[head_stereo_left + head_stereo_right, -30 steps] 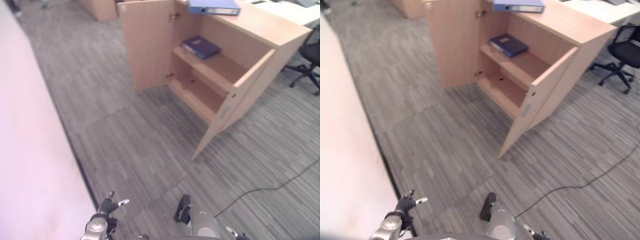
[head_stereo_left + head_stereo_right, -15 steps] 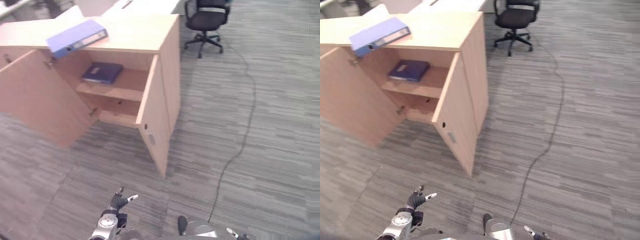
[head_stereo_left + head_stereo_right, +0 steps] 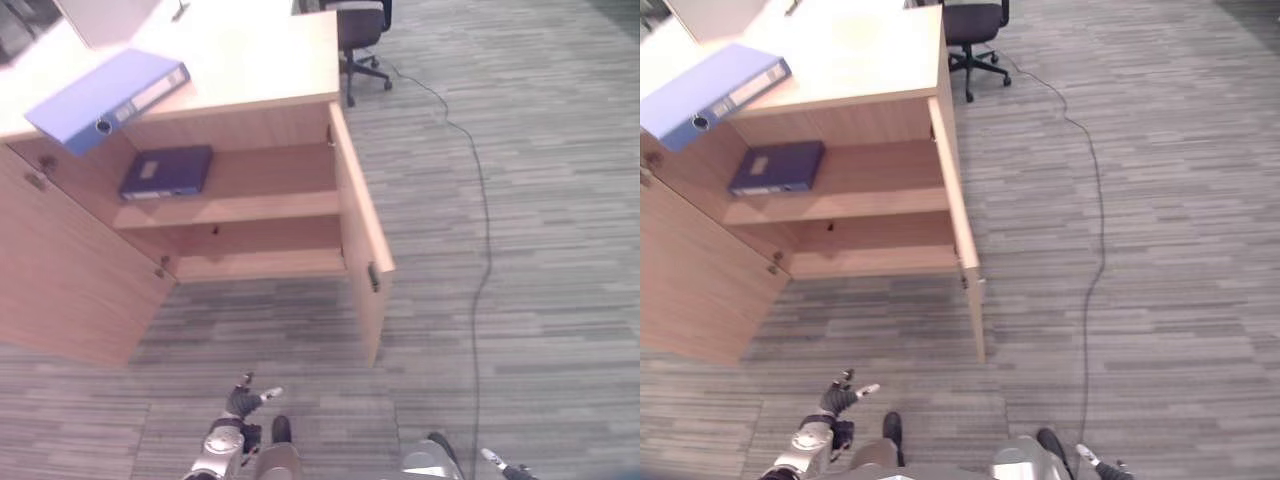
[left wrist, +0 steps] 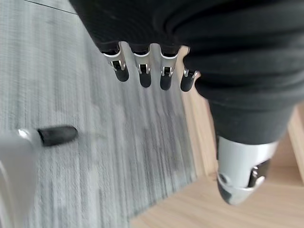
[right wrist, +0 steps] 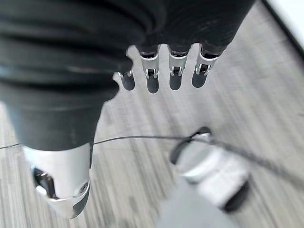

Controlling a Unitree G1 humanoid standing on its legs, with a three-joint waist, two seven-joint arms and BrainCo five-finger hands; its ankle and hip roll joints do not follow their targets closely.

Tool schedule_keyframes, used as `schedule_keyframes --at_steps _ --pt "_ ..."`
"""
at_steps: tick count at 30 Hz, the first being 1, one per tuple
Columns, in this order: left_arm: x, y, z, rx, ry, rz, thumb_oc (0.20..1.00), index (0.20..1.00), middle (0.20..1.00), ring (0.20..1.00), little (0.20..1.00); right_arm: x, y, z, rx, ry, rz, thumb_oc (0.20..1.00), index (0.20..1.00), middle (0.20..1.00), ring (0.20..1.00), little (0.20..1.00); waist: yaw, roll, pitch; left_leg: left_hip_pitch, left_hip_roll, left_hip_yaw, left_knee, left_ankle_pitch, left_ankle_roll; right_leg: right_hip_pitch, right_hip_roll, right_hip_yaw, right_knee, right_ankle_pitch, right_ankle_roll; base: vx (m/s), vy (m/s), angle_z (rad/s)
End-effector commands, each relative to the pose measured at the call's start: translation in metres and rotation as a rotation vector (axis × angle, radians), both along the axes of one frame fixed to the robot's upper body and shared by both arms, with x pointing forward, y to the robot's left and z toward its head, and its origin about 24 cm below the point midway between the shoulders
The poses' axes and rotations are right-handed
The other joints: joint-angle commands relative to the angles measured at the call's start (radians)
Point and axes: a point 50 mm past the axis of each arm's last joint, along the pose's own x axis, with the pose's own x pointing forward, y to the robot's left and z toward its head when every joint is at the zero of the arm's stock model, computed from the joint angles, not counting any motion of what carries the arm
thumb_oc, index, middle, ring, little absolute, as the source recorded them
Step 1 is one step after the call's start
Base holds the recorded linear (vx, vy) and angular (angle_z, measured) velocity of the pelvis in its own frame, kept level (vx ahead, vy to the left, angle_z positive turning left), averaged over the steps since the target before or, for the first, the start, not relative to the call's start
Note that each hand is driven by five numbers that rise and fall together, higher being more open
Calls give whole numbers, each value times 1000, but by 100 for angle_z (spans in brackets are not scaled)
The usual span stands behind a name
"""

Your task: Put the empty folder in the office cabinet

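folder [image 3: 105,97] lies atop the cabinet [image 3: 250,75] (doors swung wide, ready for shelving); left hand [image 4: 142,71] and right hand [image 5: 161,76] hang slack-fingered, holding nothing.

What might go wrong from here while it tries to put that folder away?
The light blue folder juts over the cabinet top's edge, so a clumsy grab may tip it off. The open right door stands out toward the robot and might be bumped. The dark folder already takes part of the upper shelf.
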Motion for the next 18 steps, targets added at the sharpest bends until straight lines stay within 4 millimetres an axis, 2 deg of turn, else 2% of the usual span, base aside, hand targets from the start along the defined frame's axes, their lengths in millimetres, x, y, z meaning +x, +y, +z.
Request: schedule_keyframes --at_steps 1,3,4,5,7,8,9,10,11,13,14,15,16,18 --pt "1 -2 2 -26 -45 53 1000 1000 1000 1000 1000 21 -18 10 -54 -44 63 1000 1000 1000 1000 1000 11 52 -45 43 236 -181 -101 220 -67 3 55 23 28 -151 24 109 332 -24" --pt "-1 1 1 -14 -30 51 1000 1000 1000 1000 1000 18 -18 9 -45 -38 39 1000 1000 1000 1000 1000 15 39 -60 49 220 -165 -100 117 -71 6 13 22 36 -142 52 163 570 -8" --pt "-1 2 0 -2 -15 40 1000 1000 1000 1000 1000 16 -15 7 -30 -37 18 1000 1000 1000 1000 1000 15 29 -66 54 208 -146 -103 80 -76 7 -12 10 34 -116 61 107 530 3" --pt "3 4 2 8 -25 29 1000 1000 1000 1000 1000 15 -12 6 -19 -42 -7 1000 1000 1000 1000 1000 15 20 -67 58 190 -132 -106 62 -67 -7 -23 6 36 -56 61 79 501 -5" --pt "9 11 7 37 -41 23 1000 1000 1000 1000 1000 19 -8 5 -3 -66 -55 1000 1000 1000 1000 1000 15 -9 -59 76 148 -87 -123 38 -45 -41 -56 7 50 134 61 6 587 5" --pt "10 25 11 78 -43 25 1000 1000 1000 1000 1000 30 10 2 49 -112 -54 1000 1000 1000 1000 1000 36 -24 -43 133 110 9 -182 22 -21 -97 -113 -111 36 323 61 -35 569 19" --pt "10 26 11 79 -43 25 1000 1000 1000 1000 1000 30 10 2 50 -112 -54 1000 1000 1000 1000 1000 36 -26 -41 138 109 10 -185 23 -20 -92 -114 -112 32 324 61 -38 597 -13" --pt "8 30 11 87 -38 32 1000 1000 1000 1000 1000 34 15 1 57 -119 -24 1000 1000 1000 1000 1000 52 -25 -37 145 96 37 -196 20 -10 -107 -131 -204 27 346 61 -7 518 -45" --pt "4 35 11 89 -25 41 1000 1000 1000 1000 1000 37 20 0 64 -111 33 1000 1000 1000 1000 1000 60 -19 -34 155 62 60 -209 13 19 -92 -87 -301 31 253 57 -17 518 -68" --pt "4 35 11 89 -26 41 1000 1000 1000 1000 1000 37 20 0 64 -111 33 1000 1000 1000 1000 1000 59 -20 -37 150 60 59 -208 15 20 -95 -88 -301 29 256 58 -18 353 -48" --pt "0 39 10 87 -8 42 1000 1000 1000 1000 1000 36 20 0 62 -100 64 1000 1000 1000 1000 1000 73 -16 -33 147 16 71 -212 18 60 -98 18 -312 66 150 46 -11 661 -12" --pt "-5 38 7 82 19 30 1000 1000 1000 1000 1000 31 21 -1 61 -76 92 1000 1000 1000 1000 1000 82 -3 -30 162 -26 74 -226 19 88 -92 126 -338 114 34 12 -11 661 -8" --pt "-5 38 7 82 19 30 1000 1000 1000 1000 1000 31 21 -1 61 -75 92 1000 1000 1000 1000 1000 82 -3 -31 161 -26 74 -226 19 88 -93 126 -338 113 35 12 8 422 -16" --pt "-3 33 6 69 21 11 1000 1000 1000 1000 1000 28 22 -2 62 -65 119 1000 1000 1000 1000 1000 82 4 -24 166 -59 75 -235 24 106 -115 240 -361 152 -32 -19 1 253 -8"
